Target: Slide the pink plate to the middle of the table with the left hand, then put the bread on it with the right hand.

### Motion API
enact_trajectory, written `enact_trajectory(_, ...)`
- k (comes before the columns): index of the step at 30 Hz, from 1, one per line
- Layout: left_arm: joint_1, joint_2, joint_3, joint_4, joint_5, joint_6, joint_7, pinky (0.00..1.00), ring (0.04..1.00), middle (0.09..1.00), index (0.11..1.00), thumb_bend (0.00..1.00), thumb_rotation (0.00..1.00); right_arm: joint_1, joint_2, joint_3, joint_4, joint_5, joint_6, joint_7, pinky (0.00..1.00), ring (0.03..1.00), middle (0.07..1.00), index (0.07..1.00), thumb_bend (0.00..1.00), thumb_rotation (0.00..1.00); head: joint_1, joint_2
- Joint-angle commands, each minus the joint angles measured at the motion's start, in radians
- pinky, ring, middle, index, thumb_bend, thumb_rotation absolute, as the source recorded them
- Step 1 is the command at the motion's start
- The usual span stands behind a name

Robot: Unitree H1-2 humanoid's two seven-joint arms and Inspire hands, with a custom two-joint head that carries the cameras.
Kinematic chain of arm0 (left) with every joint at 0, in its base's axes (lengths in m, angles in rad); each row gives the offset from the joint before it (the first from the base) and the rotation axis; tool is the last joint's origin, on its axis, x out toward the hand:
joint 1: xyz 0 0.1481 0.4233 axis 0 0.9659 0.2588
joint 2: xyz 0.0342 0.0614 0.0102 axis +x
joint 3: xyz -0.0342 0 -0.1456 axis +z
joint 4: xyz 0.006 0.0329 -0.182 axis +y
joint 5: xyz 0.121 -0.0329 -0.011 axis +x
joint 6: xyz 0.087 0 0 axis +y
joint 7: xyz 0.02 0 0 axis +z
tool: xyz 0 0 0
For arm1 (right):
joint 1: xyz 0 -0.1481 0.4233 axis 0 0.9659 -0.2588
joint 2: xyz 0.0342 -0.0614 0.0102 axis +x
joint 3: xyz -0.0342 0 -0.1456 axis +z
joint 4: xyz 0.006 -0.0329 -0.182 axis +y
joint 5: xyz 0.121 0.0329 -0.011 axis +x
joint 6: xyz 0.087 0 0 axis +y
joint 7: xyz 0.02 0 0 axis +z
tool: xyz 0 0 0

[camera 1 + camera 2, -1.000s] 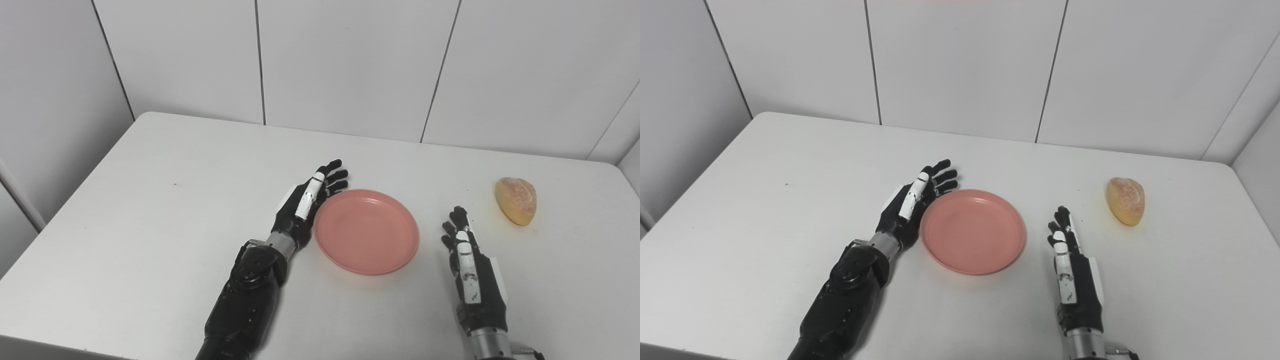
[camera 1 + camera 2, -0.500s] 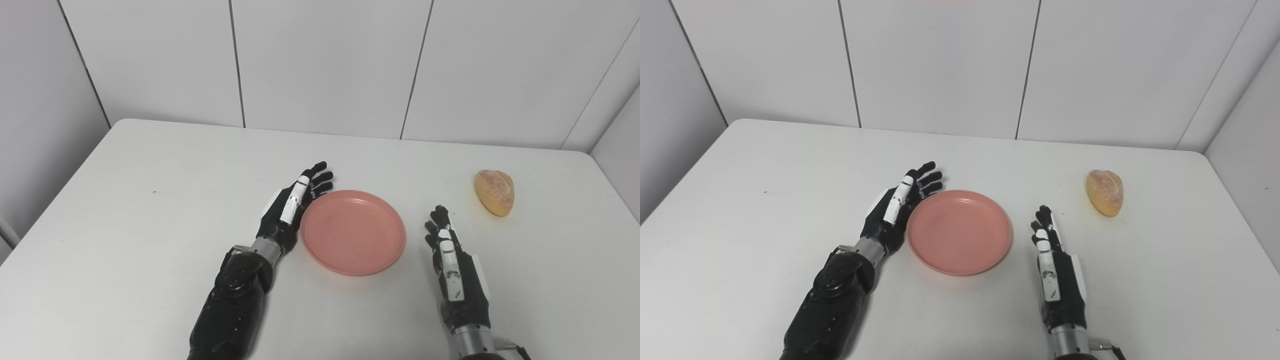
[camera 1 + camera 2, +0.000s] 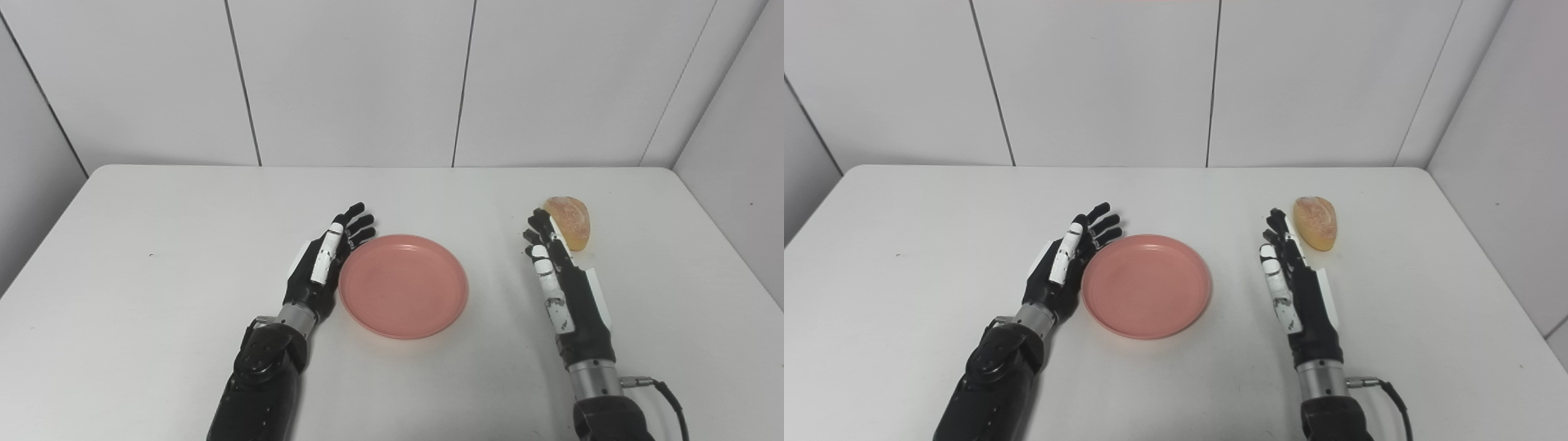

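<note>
left hand [image 3: 321, 263] flat, fingers apart, palm edge against pink plate [image 3: 403, 285] rim for pushing; plate sits mid-table. right hand [image 3: 563, 282] spread, holding nothing, fingertips just beside bread [image 3: 569, 221], likely lining up a grasp.

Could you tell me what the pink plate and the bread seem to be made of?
The pink plate looks like moulded plastic: even colour, smooth satin surface, soft sheen along its raised rim. The bread looks like a real or replica roll, with a matte golden crust speckled pale on top; the pictures cannot settle which.
</note>
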State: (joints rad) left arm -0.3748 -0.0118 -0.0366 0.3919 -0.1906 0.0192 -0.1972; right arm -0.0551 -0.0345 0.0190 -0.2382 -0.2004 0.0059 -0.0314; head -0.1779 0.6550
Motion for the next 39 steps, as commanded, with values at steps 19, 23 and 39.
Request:
enact_trajectory(19, 0.033, 0.02, 0.008, 0.016, -0.008, 0.052, -0.03, 0.9, 0.885, 0.887, 0.879, 0.31, 1.0, -0.266, -0.098, -0.074, -0.008, -0.303, 0.172, -0.059, 0.8, 0.864, 0.874, 0.871, 0.6, 1.0, -0.137, -0.039)
enact_trajectory(23, 0.033, 0.02, 0.009, 0.018, -0.007, 0.056, -0.027, 0.89, 0.881, 0.884, 0.877, 0.31, 1.0, -0.299, -0.116, -0.075, -0.002, -0.33, 0.256, -0.038, 0.82, 0.873, 0.882, 0.879, 0.68, 1.0, -0.147, -0.044)
enact_trajectory(39, 0.034, 0.025, 0.01, 0.011, -0.008, 0.067, -0.028, 0.89, 0.879, 0.881, 0.872, 0.32, 1.0, -0.461, -0.206, -0.049, 0.196, -0.513, 0.464, -0.002, 0.68, 0.821, 0.894, 0.923, 0.93, 0.72, -0.159, -0.035)
